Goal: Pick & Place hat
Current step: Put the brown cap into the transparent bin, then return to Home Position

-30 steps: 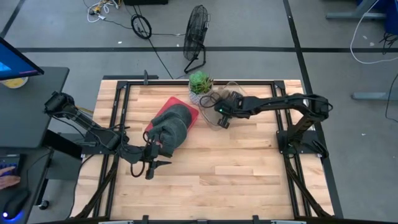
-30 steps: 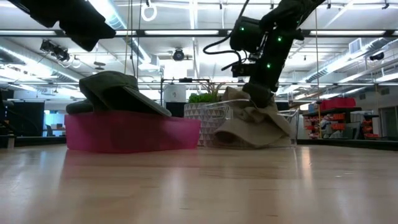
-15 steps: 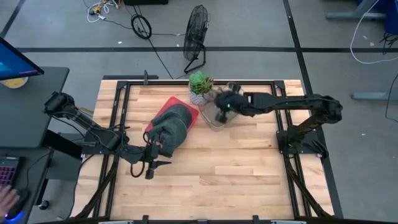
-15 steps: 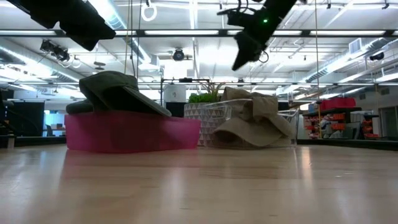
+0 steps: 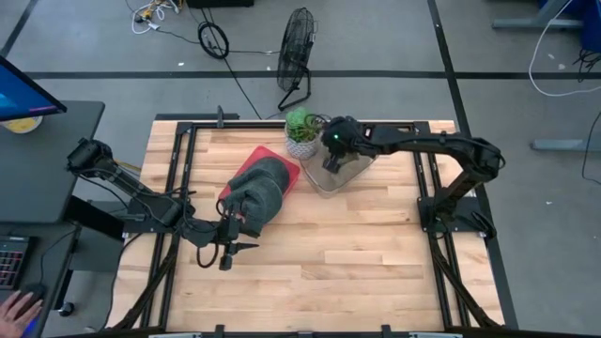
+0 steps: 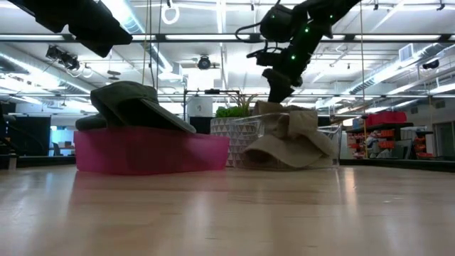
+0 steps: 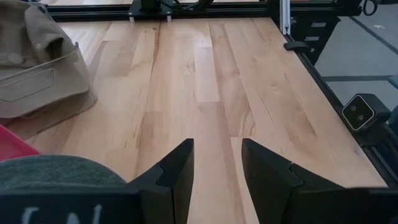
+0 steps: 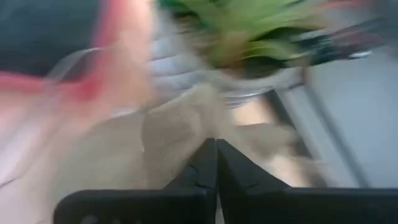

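Note:
A beige hat [image 5: 344, 169] [image 6: 291, 139] lies crumpled in a clear bin [image 5: 324, 183] at the table's far middle. My right gripper [image 5: 332, 160] [image 6: 276, 92] [image 8: 216, 146] is shut just above the hat's far upper part. A dark green hat [image 5: 261, 192] [image 6: 131, 103] rests on a red tray [image 5: 246, 167] [image 6: 149, 153]. My left gripper [image 5: 235, 247] [image 7: 217, 165] is open over bare wood, just near of the green hat, and holds nothing. My right gripper points down, its shut fingers close over the top of the beige hat [image 8: 174, 140]. I cannot tell whether they touch the cloth.
A potted plant [image 5: 300, 124] [image 6: 234, 112] stands at the far edge, between the tray and the bin and close to my right gripper. The near half of the wooden table [image 5: 357, 263] holds no objects. A black frame runs around the table.
My right gripper rose off the beige hat, swung toward the table's far edge, then came down again over the hat's far side. The hat stayed in the bin, slumped a little lower.

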Tool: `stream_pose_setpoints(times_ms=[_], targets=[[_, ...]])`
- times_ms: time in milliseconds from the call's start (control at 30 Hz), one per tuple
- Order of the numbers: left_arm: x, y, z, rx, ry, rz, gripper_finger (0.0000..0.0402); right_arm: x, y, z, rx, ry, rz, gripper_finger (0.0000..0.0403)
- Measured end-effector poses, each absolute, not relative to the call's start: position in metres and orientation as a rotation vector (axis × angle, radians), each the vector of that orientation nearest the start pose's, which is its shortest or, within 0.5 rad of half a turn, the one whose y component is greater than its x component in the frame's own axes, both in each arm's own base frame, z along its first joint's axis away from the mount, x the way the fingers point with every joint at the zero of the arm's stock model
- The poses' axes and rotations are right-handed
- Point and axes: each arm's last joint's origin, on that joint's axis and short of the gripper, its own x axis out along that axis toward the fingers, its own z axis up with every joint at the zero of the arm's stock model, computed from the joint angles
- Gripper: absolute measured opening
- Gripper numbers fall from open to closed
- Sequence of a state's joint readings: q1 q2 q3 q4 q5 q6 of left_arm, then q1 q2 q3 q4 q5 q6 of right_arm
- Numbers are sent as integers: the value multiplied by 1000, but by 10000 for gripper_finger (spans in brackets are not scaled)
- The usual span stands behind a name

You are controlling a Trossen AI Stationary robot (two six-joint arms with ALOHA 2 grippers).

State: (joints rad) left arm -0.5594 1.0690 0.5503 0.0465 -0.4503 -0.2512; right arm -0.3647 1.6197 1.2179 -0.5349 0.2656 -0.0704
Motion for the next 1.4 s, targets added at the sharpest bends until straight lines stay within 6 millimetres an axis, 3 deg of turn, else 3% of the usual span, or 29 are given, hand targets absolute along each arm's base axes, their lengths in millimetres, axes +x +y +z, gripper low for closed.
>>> stream_pose_setpoints(times_ms=[167,467,567,667,800,933,1067,1200,1400], targets=[[192,-106,223,-17,424,-54,138,309,-114,246,35,1051,-488,3],[192,-105,223,-16,423,-48,138,317,-120,193,41,1224,-479,1],[193,-104,223,-6,406,5,138,319,-119,191,36,1232,-478,1],[192,-102,224,1,393,47,138,318,-110,206,44,1223,-473,2],[190,-100,230,-53,353,88,138,313,-86,258,72,1170,-454,7],[178,-98,256,-145,251,58,138,295,-50,318,102,1027,-421,8],[154,-96,283,-160,137,-12,138,264,-3,360,60,791,-340,8],[130,-90,297,-135,73,-16,138,229,40,361,9,609,-261,9],[110,-80,287,-92,58,-23,138,189,72,320,15,390,-64,9]])
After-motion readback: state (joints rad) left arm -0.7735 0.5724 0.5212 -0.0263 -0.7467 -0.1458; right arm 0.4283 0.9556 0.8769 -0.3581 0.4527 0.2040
